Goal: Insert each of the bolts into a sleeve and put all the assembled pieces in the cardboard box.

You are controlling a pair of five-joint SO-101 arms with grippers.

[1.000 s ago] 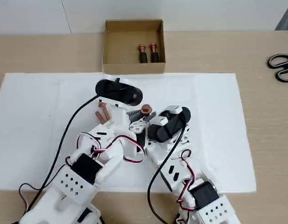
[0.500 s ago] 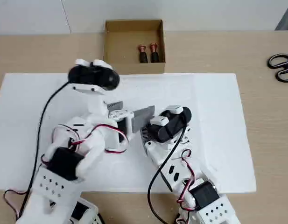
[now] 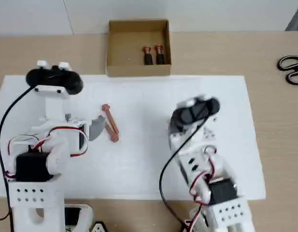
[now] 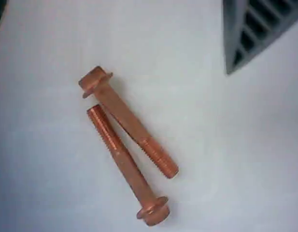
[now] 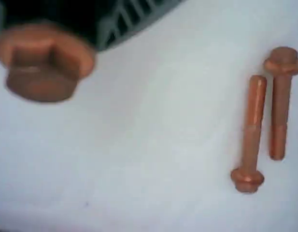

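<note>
The right gripper [image 5: 66, 29] pinches a sleeved bolt [image 5: 42, 65] over the mat [image 3: 149, 164]; the left gripper [image 3: 96, 128], state impossible to tell, sits just left of two loose bolts [image 4: 132, 124]; two assembled pieces [image 3: 153, 54] lie in the far box [image 3: 115, 48].

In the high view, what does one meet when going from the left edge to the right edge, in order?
White left arm with black camera → two loose copper bolts → white right arm → black-handled scissors.
</note>
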